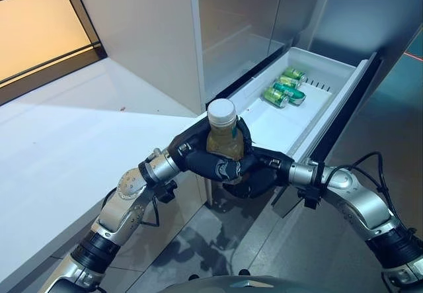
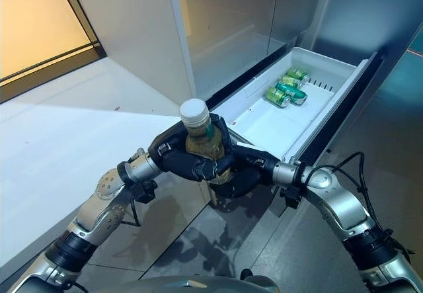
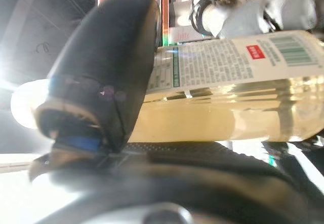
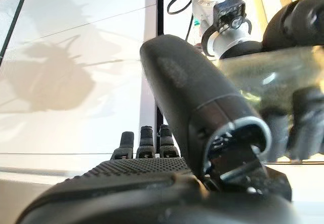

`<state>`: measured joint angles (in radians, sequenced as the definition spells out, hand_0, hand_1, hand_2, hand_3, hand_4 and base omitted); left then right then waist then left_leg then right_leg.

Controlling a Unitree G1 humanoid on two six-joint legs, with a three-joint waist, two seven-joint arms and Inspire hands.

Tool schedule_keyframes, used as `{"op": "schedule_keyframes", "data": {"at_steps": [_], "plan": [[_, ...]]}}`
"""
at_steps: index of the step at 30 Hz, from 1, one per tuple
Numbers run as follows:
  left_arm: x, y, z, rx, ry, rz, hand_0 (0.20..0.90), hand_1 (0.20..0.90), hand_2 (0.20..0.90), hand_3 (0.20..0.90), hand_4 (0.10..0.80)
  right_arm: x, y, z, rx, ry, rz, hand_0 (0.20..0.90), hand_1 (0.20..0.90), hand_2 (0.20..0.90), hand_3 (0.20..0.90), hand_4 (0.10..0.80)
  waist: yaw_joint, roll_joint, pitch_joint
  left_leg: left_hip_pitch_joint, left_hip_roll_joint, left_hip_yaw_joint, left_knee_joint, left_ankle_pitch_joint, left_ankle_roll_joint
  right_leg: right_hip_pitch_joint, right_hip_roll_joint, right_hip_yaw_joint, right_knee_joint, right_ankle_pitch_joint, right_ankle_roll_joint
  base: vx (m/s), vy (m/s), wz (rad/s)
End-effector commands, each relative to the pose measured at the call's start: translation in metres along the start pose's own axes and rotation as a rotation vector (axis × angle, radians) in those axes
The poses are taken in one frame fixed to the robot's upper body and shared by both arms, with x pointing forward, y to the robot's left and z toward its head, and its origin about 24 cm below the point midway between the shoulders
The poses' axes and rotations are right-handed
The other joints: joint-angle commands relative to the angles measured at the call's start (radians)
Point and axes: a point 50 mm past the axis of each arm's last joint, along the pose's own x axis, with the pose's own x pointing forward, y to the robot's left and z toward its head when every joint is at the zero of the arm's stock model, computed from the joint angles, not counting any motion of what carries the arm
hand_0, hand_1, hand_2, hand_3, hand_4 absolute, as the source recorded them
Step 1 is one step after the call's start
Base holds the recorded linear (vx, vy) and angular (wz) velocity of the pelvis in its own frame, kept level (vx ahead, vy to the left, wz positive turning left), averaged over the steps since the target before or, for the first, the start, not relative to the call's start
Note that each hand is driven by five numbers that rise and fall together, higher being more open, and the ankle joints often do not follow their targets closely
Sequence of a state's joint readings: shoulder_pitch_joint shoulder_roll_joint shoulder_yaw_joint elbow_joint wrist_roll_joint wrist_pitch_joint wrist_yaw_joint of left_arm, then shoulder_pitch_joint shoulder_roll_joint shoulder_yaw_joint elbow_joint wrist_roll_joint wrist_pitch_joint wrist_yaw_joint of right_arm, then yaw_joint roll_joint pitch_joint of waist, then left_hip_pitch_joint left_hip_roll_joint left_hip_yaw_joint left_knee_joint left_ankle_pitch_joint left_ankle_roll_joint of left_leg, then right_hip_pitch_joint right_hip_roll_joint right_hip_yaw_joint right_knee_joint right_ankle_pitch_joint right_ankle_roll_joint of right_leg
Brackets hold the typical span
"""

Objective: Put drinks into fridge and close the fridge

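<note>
The left hand (image 1: 205,161) grips a bottle (image 1: 223,134) beside the white counter (image 1: 73,141). The right hand (image 1: 261,174) cups the bottle from below, its fingers straight. Beyond them, green cans (image 1: 285,88) lie in the open fridge drawer (image 1: 301,118).

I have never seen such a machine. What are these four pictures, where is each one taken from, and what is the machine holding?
This is a humanoid robot with two silver arms and dark hands. The two wide pictures come from a camera on its head, looking down. The two close pictures come from cameras on its wrists, so each hand fills much of its view.

The left hand is curled round a bottle of yellowish drink with a white cap. The right hand is against the bottle from below and the side; its fingers look straight in its wrist view.

Behind them, an open fridge drawer holds green cans lying on their sides. To the left is a white counter.
</note>
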<state>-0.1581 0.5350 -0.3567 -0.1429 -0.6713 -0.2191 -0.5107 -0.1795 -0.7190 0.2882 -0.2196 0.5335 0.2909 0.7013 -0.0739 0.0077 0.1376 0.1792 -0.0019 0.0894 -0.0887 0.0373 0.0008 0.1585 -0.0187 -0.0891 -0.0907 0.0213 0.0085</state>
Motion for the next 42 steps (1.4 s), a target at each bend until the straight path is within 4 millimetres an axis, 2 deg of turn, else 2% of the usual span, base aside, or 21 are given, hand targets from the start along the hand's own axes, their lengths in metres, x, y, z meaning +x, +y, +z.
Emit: {"op": "schedule_keyframes", "data": {"at_steps": [1,12,16,19,22,25,33,34,36,37,42], "plan": [[0.023,0.020,0.037,0.113,-0.210,0.035,0.300,0.300,0.300,0.200,0.100,0.008,0.010,0.079,-0.227,-0.331,0.156,0.900,0.900,0.900,0.900,0.800,0.009,-0.040,-0.080,-0.006,-0.025,0.018,0.015,-0.100,0.029,-0.043,0.013,0.001,0.084,-0.058,0.050,0.000,0.000,0.00],[0.026,0.026,0.029,0.099,-0.171,0.066,0.300,0.300,0.300,0.200,0.100,0.009,0.003,0.092,-0.265,-0.321,0.158,0.900,0.900,0.900,0.900,0.800,0.010,-0.046,-0.079,-0.005,-0.024,0.020,0.019,-0.100,0.028,-0.042,0.013,-0.004,0.089,-0.059,0.048,0.000,0.000,0.00],[0.029,0.025,0.024,0.079,-0.165,0.061,0.300,0.300,0.300,0.200,0.100,0.016,0.002,0.098,-0.143,-0.385,0.158,0.900,0.900,0.900,0.900,0.800,0.013,-0.047,-0.080,-0.003,-0.024,0.019,0.018,-0.100,0.027,-0.038,0.012,-0.008,0.088,-0.058,0.048,0.000,0.000,0.00],[0.031,0.022,0.018,0.057,-0.159,0.057,0.300,0.300,0.300,0.200,0.100,0.025,0.006,0.097,0.061,-0.457,0.179,0.900,0.900,0.900,0.900,0.800,0.018,-0.046,-0.080,-0.001,-0.024,0.019,0.020,-0.102,0.026,-0.033,0.009,-0.015,0.084,-0.057,0.049,0.000,0.000,0.00],[0.032,0.018,0.012,0.034,-0.149,0.045,0.300,0.300,0.300,0.200,0.100,0.034,0.010,0.091,0.203,-0.488,0.183,0.900,0.900,0.900,0.900,0.800,0.020,-0.043,-0.079,-0.003,-0.025,0.020,0.022,-0.102,0.025,-0.033,0.007,-0.021,0.083,-0.056,0.052,0.000,0.000,0.00],[0.034,0.012,0.008,0.009,-0.149,0.024,0.300,0.300,0.300,0.200,0.100,0.039,0.014,0.083,0.269,-0.476,0.174,0.900,0.900,0.900,0.900,0.800,0.020,-0.041,-0.080,-0.007,-0.025,0.020,0.022,-0.100,0.026,-0.037,0.007,-0.022,0.083,-0.055,0.054,0.000,0.000,0.00],[0.042,-0.005,0.003,-0.075,-0.154,-0.132,0.300,0.300,0.300,0.200,0.100,0.050,0.031,0.059,0.366,-0.357,0.266,0.900,0.900,0.900,0.900,0.800,0.014,-0.042,-0.079,-0.005,-0.025,0.018,0.019,-0.097,0.029,-0.039,0.009,-0.015,0.082,-0.053,0.053,0.000,0.000,0.00],[0.042,-0.008,0.003,-0.093,-0.149,-0.165,0.300,0.300,0.300,0.200,0.100,0.051,0.033,0.057,0.370,-0.346,0.278,0.780,0.780,0.780,0.760,0.660,0.014,-0.042,-0.078,-0.004,-0.025,0.017,0.018,-0.096,0.029,-0.038,0.009,-0.013,0.080,-0.052,0.053,0.000,0.000,0.00],[0.046,-0.015,0.001,-0.119,-0.138,-0.214,0.300,0.300,0.300,0.200,0.100,0.055,0.038,0.053,0.376,-0.329,0.295,0.359,0.359,0.359,0.269,0.169,0.012,-0.040,-0.077,-0.003,-0.025,0.018,0.017,-0.095,0.029,-0.036,0.008,-0.011,0.077,-0.050,0.054,0.000,0.000,0.00],[0.047,-0.018,0.000,-0.123,-0.128,-0.244,0.300,0.300,0.300,0.200,0.100,0.055,0.039,0.052,0.373,-0.322,0.301,0.300,0.300,0.300,0.200,0.100,0.011,-0.039,-0.077,-0.003,-0.026,0.018,0.017,-0.095,0.030,-0.037,0.008,-0.009,0.077,-0.049,0.054,0.000,0.000,0.00],[0.051,-0.030,-0.001,-0.125,-0.091,-0.364,0.300,0.300,0.300,0.200,0.100,0.059,0.043,0.051,0.338,-0.291,0.314,0.300,0.300,0.300,0.200,0.100,0.004,-0.034,-0.075,-0.002,-0.028,0.016,0.014,-0.095,0.034,-0.038,0.008,-0.001,0.075,-0.047,0.056,0.000,0.000,0.00]]}}
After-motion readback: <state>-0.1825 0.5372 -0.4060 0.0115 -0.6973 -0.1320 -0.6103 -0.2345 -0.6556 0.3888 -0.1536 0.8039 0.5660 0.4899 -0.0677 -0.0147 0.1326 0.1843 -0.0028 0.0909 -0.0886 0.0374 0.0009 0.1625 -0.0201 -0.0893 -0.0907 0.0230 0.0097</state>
